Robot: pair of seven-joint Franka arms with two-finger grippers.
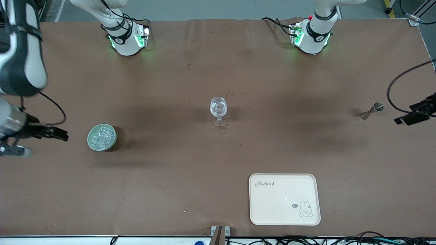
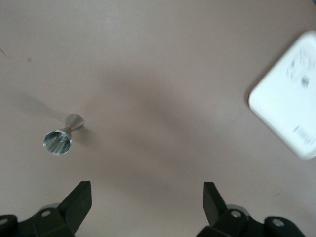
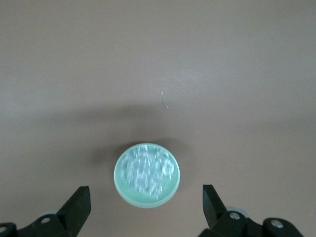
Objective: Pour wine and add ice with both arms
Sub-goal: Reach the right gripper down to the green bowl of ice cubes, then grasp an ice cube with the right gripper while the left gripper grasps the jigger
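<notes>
- Right gripper [image 1: 63,135] sits at the left edge of the front view, fingers apart and empty, up in the air over bare table beside the bowl [image 1: 102,137].
- The right wrist view shows both fingertips [image 3: 79,205] spread wide, with the bowl between and ahead of them.
- Ice [image 1: 101,135] fills the pale green bowl at the left middle of the front view: many small clear cubes heaped together.
- Handling, as a judgement: the cubes are hard, slick and tiny, so they are likely to squirt out of a two-finger pinch. It looks safer to grip the bowl by its rim and tip it.
- The bowl looks light and rigid; a rim grip needs one finger inside, pressing against the ice.
- Left gripper [image 1: 412,117] is at the right edge of the front view, open with nothing held, over the table beside the jigger [image 1: 372,111].
- The jigger is a small metal double cone standing upright; it is stiff, light and smooth. Its narrow waist looks the best place to hold, and a tight pinch could tip it.
- Stemmed glass [image 1: 218,110] stands upright at frame centre and appears clear; it is fragile and top-heavy, so pours should avoid knocking its rim.
- Cream tray [image 1: 311,200] lies at lower right, well apart from the rest.
</notes>
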